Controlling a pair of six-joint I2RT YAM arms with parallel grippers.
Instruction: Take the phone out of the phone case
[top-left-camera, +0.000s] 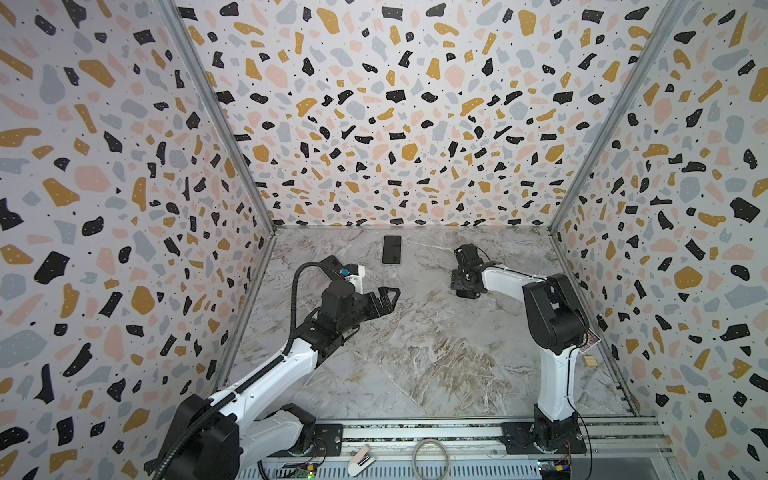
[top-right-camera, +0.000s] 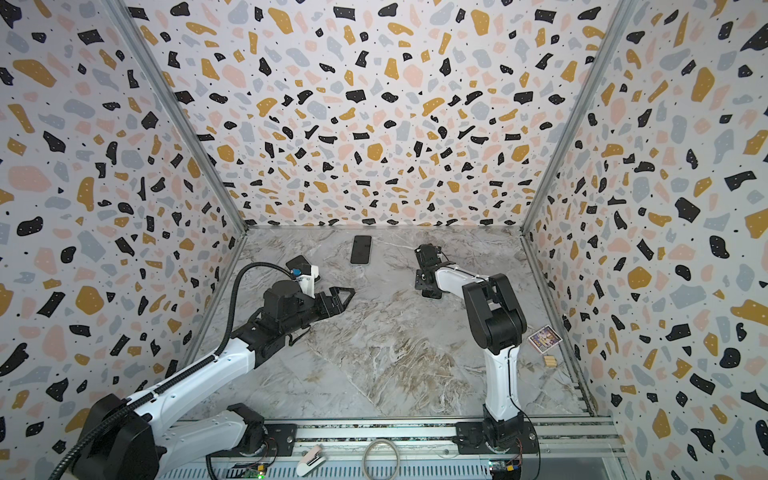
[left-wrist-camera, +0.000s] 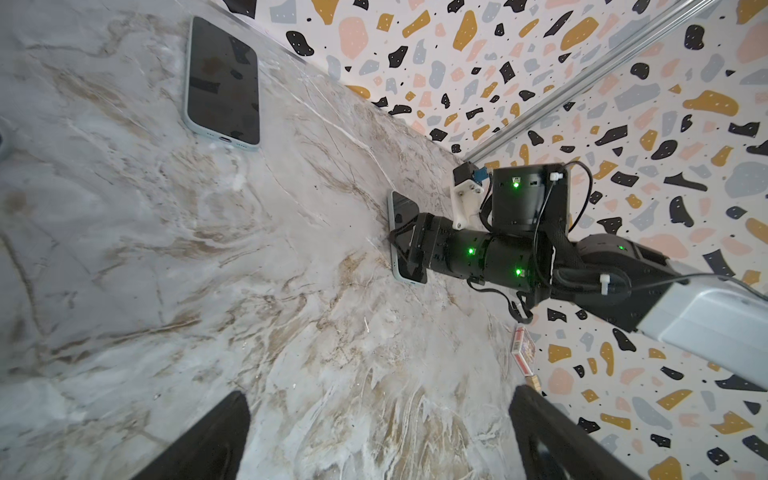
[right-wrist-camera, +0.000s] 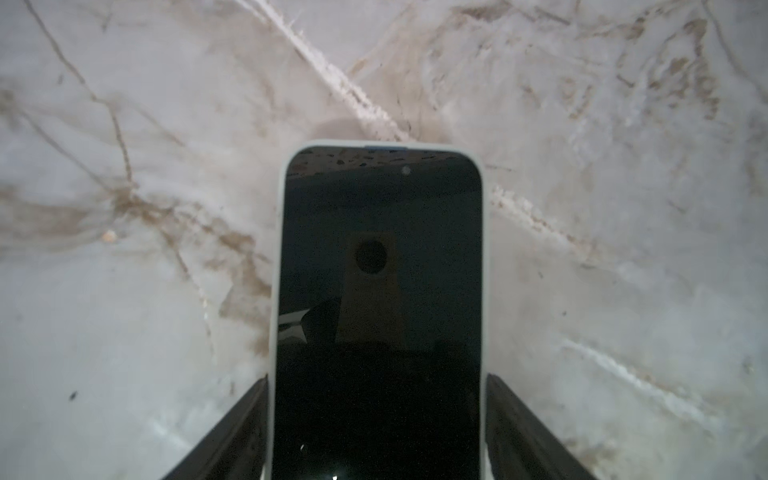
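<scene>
A marble-patterned counter (top-left-camera: 436, 353) inside a terrazzo-print booth, with two robot arms reaching in. My right claw (right-wrist-camera: 376, 378) is set over a black-screened phone (right-wrist-camera: 378, 270) that sits in its pale phone case (right-wrist-camera: 276, 249), flat on the counter, screen up. The claw's two fingers lie against the case's long edges, closed on it near one end. My left claw (top-left-camera: 390, 299) hangs spread wide and empty above the counter, well apart from that phone. A second handset (top-left-camera: 392, 249) lies by itself near the back wall.

The phone is not yet out of the case. My worry is that the right claw squeezes the case's side walls, so it likely pins the phone inside rather than freeing it. A lift from here would carry both together. The case looks thin and lies flush, so the fingers have little to bite on and could slide off or scrape the counter. The left claw would have to cross over to peel a corner, and a push on the glossy screen could skid.
</scene>
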